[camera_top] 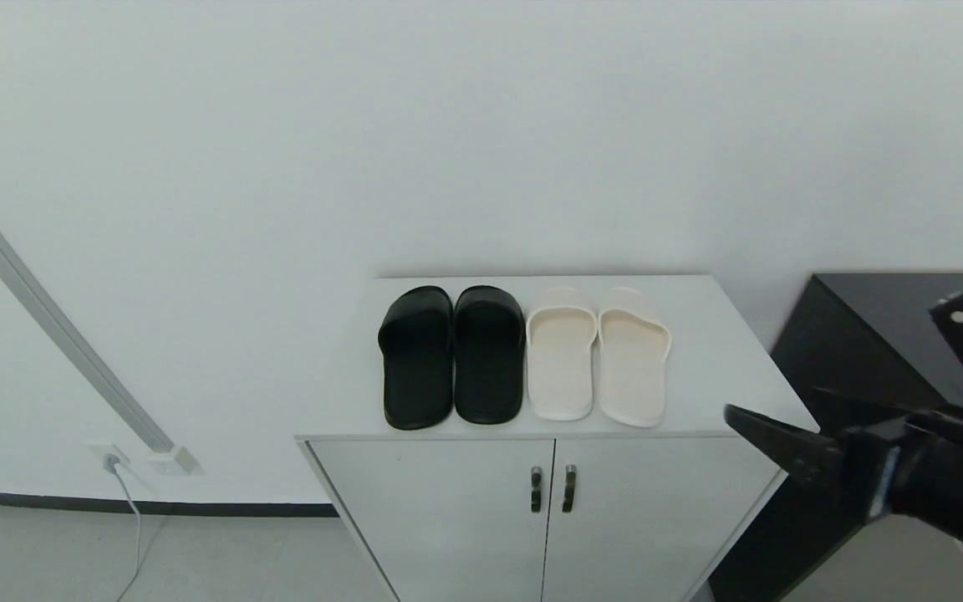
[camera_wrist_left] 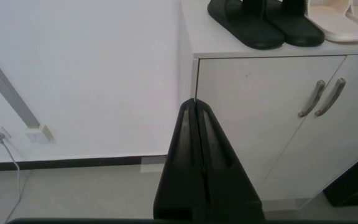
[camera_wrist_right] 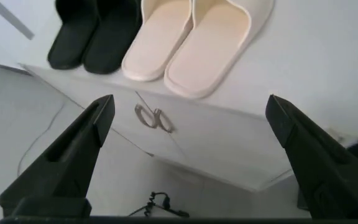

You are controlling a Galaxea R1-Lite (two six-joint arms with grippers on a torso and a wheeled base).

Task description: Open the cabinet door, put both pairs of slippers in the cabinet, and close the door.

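While both doors [camera_top: 440, 527] of the cabinet [camera_top: 728, 368] are closed, their two handles [camera_top: 536, 489] side by side at the centre seam, the black slippers [camera_top: 417, 359] and the cream slippers [camera_top: 561, 359] lie in a row on its top, toes toward the wall [camera_top: 481, 150], black pair on the robot's left. The right gripper [camera_wrist_right: 190, 102] hangs before the cabinet's right front corner, fingers spread wide and empty. The left gripper [camera_wrist_left: 196, 102] sits near the left front edge, fingers pressed together on nothing.

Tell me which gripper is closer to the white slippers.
Right. The right gripper hangs open off the cabinet's front right corner, near the white slippers; the left gripper sits shut by its left side.
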